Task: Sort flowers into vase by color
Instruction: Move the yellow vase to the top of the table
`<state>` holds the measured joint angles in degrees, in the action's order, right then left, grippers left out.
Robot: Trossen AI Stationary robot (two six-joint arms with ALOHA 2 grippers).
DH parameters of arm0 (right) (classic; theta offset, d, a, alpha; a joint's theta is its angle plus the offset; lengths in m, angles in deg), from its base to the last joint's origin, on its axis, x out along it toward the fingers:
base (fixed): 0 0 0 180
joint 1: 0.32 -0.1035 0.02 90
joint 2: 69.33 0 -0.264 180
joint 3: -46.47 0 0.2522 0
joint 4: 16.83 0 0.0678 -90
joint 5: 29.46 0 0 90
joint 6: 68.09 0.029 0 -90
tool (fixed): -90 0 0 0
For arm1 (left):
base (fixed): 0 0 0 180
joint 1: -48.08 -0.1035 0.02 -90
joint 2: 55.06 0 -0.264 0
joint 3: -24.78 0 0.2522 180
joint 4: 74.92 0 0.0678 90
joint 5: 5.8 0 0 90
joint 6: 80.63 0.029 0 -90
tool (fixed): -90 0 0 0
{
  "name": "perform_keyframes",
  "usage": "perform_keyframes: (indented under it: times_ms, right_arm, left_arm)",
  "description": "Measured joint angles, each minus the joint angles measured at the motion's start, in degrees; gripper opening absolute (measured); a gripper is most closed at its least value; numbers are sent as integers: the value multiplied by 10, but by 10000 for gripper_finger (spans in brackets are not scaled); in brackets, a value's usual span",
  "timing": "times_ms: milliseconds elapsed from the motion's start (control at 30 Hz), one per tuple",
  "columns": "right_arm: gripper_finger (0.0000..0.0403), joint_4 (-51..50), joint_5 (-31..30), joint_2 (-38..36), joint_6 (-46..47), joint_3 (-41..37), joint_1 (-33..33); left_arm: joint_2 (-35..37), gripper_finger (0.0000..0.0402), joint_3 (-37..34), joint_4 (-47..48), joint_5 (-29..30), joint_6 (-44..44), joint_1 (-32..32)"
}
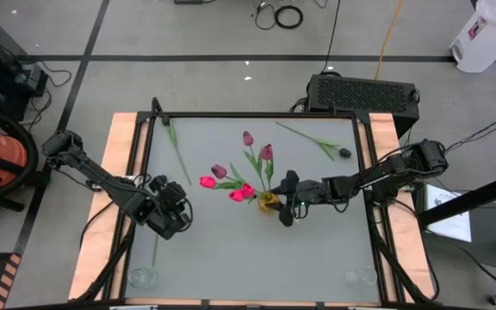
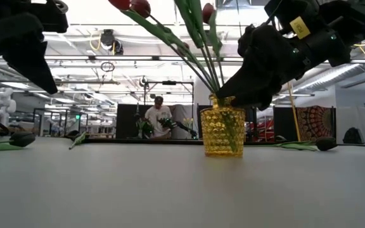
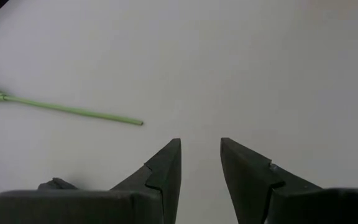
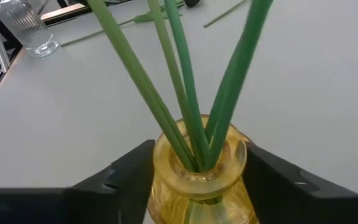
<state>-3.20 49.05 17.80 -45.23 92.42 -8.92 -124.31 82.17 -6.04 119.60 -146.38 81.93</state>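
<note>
While my right gripper (image 4: 197, 180) is bracketing the knobbly yellow glass vase (image 2: 224, 131) at table centre, its parted fingers are hiding the vase's sides, so contact is unclear. Thin green tulip stems (image 4: 185, 93) are fanning upward, heads cropped. My left gripper (image 3: 201, 163) is hanging unclenched, empty.

Bright even overhead light, faint shadows, sharp.

Left pincer (image 1: 170, 209) hung lower left, fingers parted; right pincer (image 1: 286, 197) reached centre frame, fingers spread wide
</note>
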Motion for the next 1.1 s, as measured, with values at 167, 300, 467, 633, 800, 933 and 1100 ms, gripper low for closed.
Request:
perform_keyframes:
  times_ms: [167, 300, 467, 633, 800, 933, 1100]
  right_arm:
    - [184, 8, -2, 0, -1, -1, 0]
    - [179, 9, -2, 0, 4, -1, 0]
    - [180, 4, -2, 0, 5, -1, -1]
    - [178, -1, -3, 0, 5, 0, -1]
    - [177, -3, -8, 0, 5, 0, -1]
    - [176, -5, -29, 0, 6, 0, -1]
    - [176, -5, -39, 0, 7, 0, -1]
  left_arm:
    - [0, 121, 0, -3, 0, 0, 0]
    - [0, 121, 0, -3, 0, 0, 0]
    - [0, 121, 0, -3, 0, 0, 0]
    - [0, 121, 0, -2, -6, 0, 0]
    - [0, 121, 0, -2, -7, -1, 0]
    - [0, 121, 0, -6, -11, -2, 0]
    - [0, 121, 0, -6, -11, -15, 0]
